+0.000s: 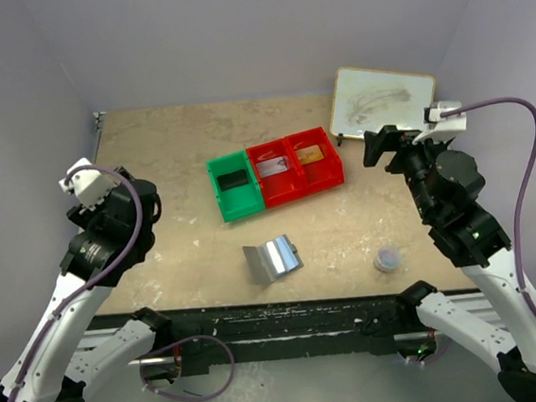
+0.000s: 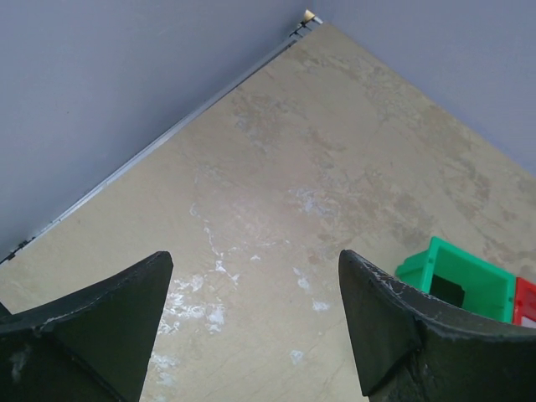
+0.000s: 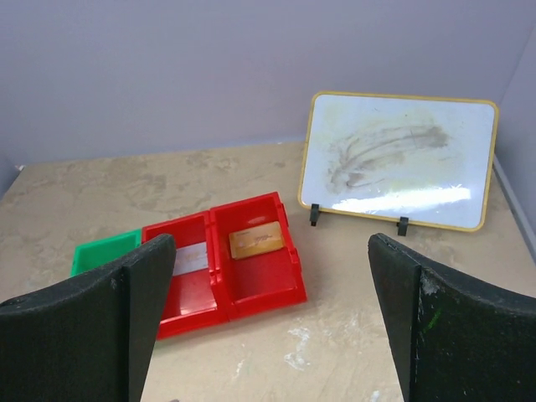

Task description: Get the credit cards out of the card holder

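Note:
The card holder [image 1: 273, 257] lies open on the table's near middle, its shiny inside facing up; no card shows in it. A gold card [image 1: 312, 155] lies in the right red bin [image 1: 327, 171], also in the right wrist view [image 3: 256, 239]. A silver card [image 1: 272, 166] [image 3: 191, 257] lies in the middle red bin [image 1: 281, 192]. A dark card [image 1: 235, 179] lies in the green bin [image 1: 240, 206]. My left gripper [image 2: 255, 260] is open and empty, raised at the far left. My right gripper [image 3: 272, 243] is open and empty, raised right of the bins [image 1: 381, 143].
A framed whiteboard [image 1: 382, 102] stands at the back right, also in the right wrist view [image 3: 402, 159]. A small round silvery puck [image 1: 388, 261] sits near the front right. Grey walls close the table on three sides. The green bin's corner [image 2: 469, 280] shows in the left wrist view.

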